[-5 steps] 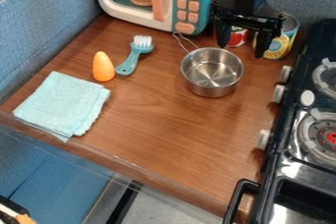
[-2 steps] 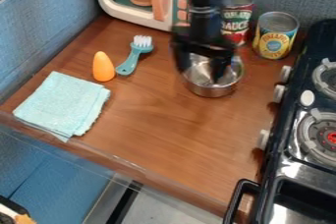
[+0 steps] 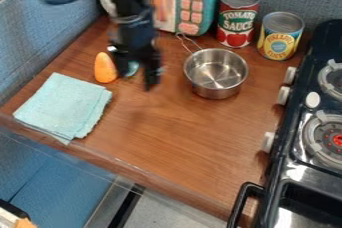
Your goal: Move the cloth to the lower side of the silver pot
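The gripper [image 3: 136, 80] hangs above the counter at left of centre, over the brush and just right of the orange egg-shaped toy. Its two blurred fingers stand apart, with nothing held between them. A light teal cloth [image 3: 63, 106] lies folded flat near the counter's left front edge, below and left of the gripper. To the gripper's right is the silver pot [image 3: 216, 72], upright, its wire handle pointing to the upper left.
The orange toy [image 3: 105, 68] and the mostly covered teal brush [image 3: 132, 68] are close by the gripper. A toy microwave [image 3: 202, 3], a red can [image 3: 237, 18] and a yellow can [image 3: 280, 36] line the back. The black stove [image 3: 288, 161] borders the right side.
From the back right near the cans, the gripper has passed over the pot to the left and now hangs over the brush. Cloth and pot have not moved.
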Tool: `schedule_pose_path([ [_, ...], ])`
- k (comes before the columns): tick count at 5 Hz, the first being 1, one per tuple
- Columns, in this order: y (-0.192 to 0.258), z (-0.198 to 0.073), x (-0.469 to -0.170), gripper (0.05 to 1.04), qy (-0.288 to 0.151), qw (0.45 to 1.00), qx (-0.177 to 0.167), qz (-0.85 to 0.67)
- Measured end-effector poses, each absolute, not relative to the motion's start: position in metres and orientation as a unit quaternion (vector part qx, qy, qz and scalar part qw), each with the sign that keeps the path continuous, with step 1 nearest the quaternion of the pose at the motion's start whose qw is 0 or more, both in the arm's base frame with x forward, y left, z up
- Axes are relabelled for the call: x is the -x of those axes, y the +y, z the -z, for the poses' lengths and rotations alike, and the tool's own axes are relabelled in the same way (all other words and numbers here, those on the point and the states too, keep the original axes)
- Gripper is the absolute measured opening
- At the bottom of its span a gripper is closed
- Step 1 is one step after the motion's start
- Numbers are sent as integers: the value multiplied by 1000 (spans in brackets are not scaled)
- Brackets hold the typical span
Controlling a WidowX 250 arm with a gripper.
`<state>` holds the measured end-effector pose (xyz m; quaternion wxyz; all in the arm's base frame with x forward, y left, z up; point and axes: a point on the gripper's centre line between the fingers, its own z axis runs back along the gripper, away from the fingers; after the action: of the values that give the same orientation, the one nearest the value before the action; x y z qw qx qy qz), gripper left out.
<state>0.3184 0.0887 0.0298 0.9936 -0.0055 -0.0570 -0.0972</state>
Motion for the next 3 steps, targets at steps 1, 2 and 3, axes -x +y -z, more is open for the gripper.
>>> schedule_pose_path([
  [1, 129, -30, -298, 1001, -64, 993, 5, 102],
  [2, 148, -27, -280, 1001, -53, 995, -2, 88],
  [3, 163, -25, -270, 1001, -46, 997, -8, 66],
])
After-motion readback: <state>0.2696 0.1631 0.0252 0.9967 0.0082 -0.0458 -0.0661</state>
